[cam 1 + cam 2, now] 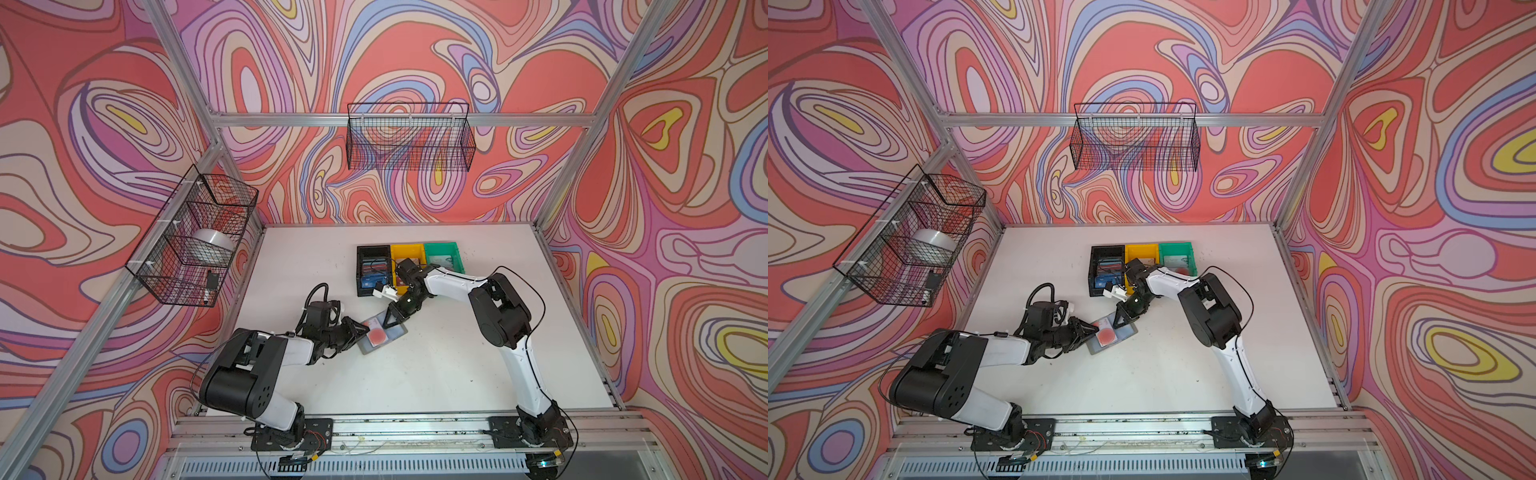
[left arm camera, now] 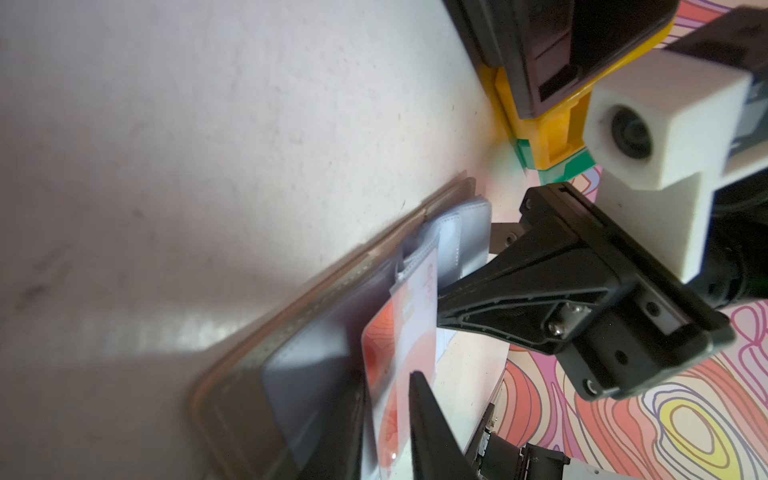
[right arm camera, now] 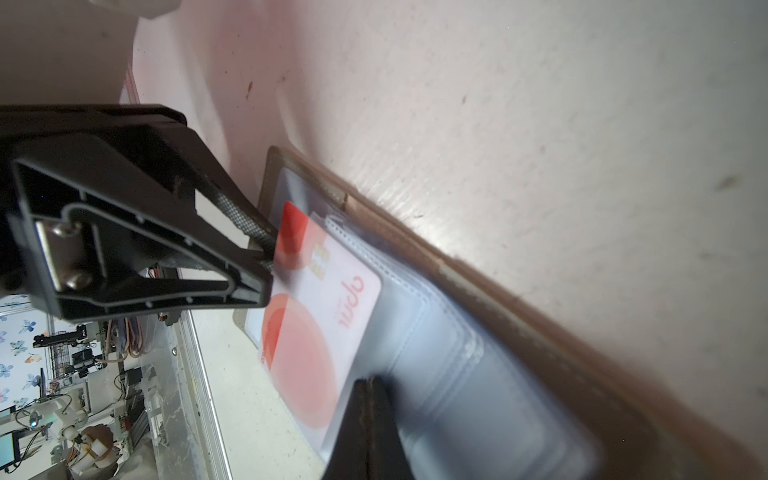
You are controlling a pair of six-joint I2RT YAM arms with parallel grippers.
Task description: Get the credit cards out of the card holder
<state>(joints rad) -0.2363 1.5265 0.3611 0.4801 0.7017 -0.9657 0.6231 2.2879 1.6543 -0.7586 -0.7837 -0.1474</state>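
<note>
the card holder (image 1: 397, 331) lies spread open on the table (image 1: 436, 374), in front of the row of bins (image 1: 407, 248) and between the two arms. that placing suits a two-handed pull: one arm pins the holder flat while the other draws a card out through a sleeve's mouth. the pale card (image 1: 377, 335) with the round red blob is the one in play. in the right wrist view the pale card (image 3: 328, 316) juts out of the translucent sleeves (image 3: 436, 345), with its chip end bare and its other end tucked behind a sleeve. what looks like a blue card (image 1: 371, 281) lies in the black bin (image 1: 358, 266), so the job seems partly done.

the right gripper (image 3: 369, 380) has its jaws pressed together. its tips are down on the sleeves just beside the card, most likely as a hold-down so the holder does not slide along with the card. whether they nip a sleeve edge cannot be told.

the left gripper (image 3: 269, 262) reaches in low from the opposite side. its jaws stand a little apart, astride the card's red corner, one textured pad (image 3: 245, 220) on each side of it. the gap looks wider than the card is thick, so the card reads as loosely straddled rather than clamped. those jaws would need to close on the corner before any pull.
</note>
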